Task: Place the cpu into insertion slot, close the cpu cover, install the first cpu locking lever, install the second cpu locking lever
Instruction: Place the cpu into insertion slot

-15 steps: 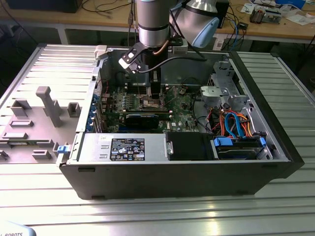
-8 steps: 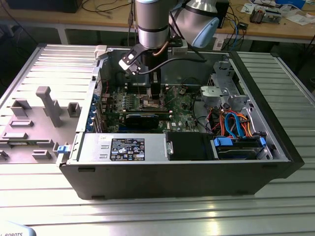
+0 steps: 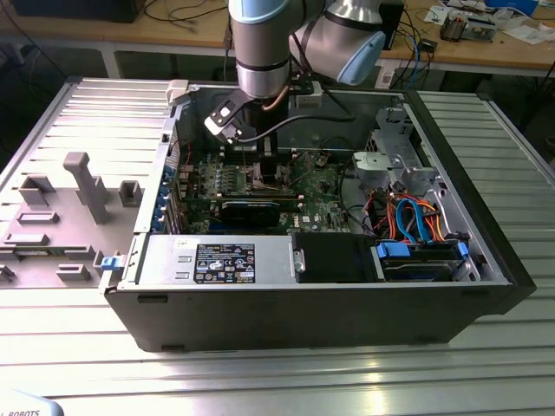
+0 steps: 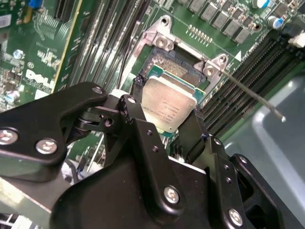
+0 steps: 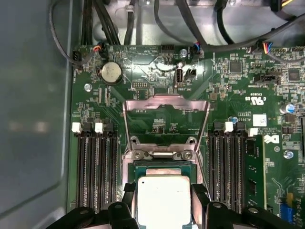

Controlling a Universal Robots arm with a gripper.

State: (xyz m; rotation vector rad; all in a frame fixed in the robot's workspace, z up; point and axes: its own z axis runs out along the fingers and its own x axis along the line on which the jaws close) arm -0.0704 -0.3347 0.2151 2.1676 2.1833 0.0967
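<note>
Dull-silver square cpu [image 5: 163, 200] sits pinched in matte black tool [image 5: 164, 192].

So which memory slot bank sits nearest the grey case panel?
The bank between the cpu and that grey panel; the other bank borders green board.

cpu [image 5: 163, 202] cut off by the first wrist view's edge, its sides hidden behind the gripper [image 5: 164, 192]

No print can be made out. Faint engraved lines cross the top of the cpu [image 4: 169, 107] gripped in the gripper [image 3: 267, 173]. White markings dot the green board [image 5: 228, 95] around the gripper. Well apart from it, a black-and-white label [image 3: 225, 263] lies on the silver housing [image 3: 165, 256].
</note>
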